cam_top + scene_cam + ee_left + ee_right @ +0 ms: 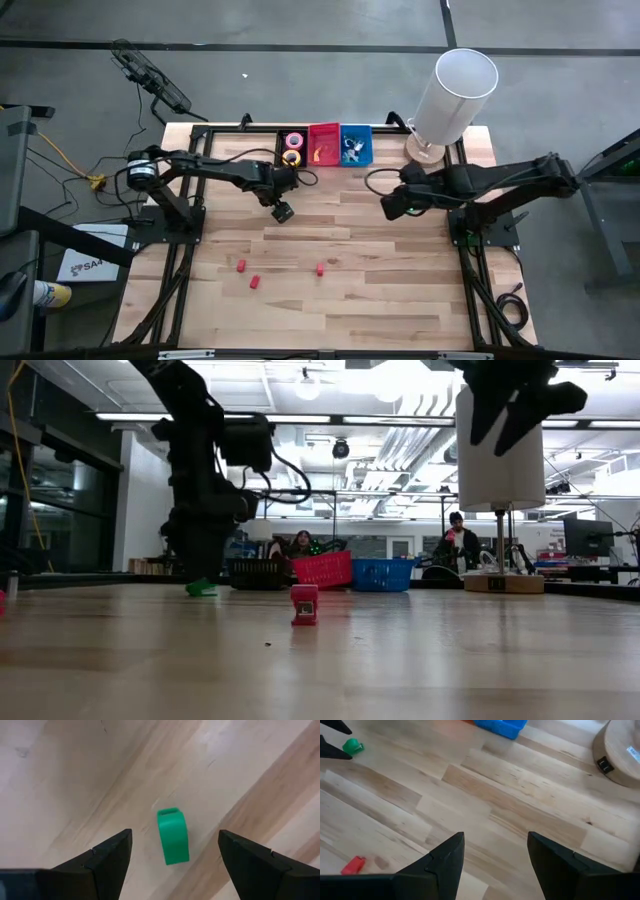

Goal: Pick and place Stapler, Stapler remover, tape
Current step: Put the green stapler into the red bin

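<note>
Left gripper [172, 851] hangs wide open right over a small green stapler [173, 836] lying on the bare wood table [400, 270], not touching it. Right gripper [495, 851] is open too, holding nothing, out mid-table. Tape rolls [293, 142] sit in the black bin [282, 133] by the red bin [323, 143].

Desk [380, 250]: pale wood planks; small block [173, 836] green; three small blocks [254, 281] red; baskets black [262, 143], red [323, 143], blue [356, 143]; lampshade [452, 95] white.
</note>
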Robot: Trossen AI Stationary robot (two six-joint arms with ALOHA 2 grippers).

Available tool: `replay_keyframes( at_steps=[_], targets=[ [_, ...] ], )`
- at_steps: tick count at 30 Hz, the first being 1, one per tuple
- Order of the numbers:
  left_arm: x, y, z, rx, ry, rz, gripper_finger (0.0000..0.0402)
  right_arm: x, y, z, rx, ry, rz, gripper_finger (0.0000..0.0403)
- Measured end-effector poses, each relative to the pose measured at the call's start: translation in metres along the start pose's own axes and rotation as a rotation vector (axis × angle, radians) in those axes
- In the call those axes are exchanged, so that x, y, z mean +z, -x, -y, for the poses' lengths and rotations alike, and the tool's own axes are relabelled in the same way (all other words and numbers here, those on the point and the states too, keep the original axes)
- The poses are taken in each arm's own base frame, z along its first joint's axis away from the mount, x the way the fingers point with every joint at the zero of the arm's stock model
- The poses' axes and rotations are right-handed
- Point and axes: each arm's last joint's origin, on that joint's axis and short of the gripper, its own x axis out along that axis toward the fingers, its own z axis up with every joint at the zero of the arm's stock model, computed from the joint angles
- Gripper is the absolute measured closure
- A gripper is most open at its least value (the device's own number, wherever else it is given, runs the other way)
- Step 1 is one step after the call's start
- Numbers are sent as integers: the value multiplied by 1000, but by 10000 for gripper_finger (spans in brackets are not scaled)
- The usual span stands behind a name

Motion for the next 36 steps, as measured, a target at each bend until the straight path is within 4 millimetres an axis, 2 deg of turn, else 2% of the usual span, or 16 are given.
replay_keyframes(
  at_steps=[9, 21, 36],
  targets=[
    [2, -17, 1, 23, 43, -60, 110, 2, 5, 6, 6, 85, 52, 194],
    [1, -18, 1, 28, 74, -69, 116, 3, 5, 4, 23, 143, 62, 194],
    [0, -18, 0, 41, 73, -83, 253, 3, 5, 3, 29, 173, 64, 194]
  ],
)
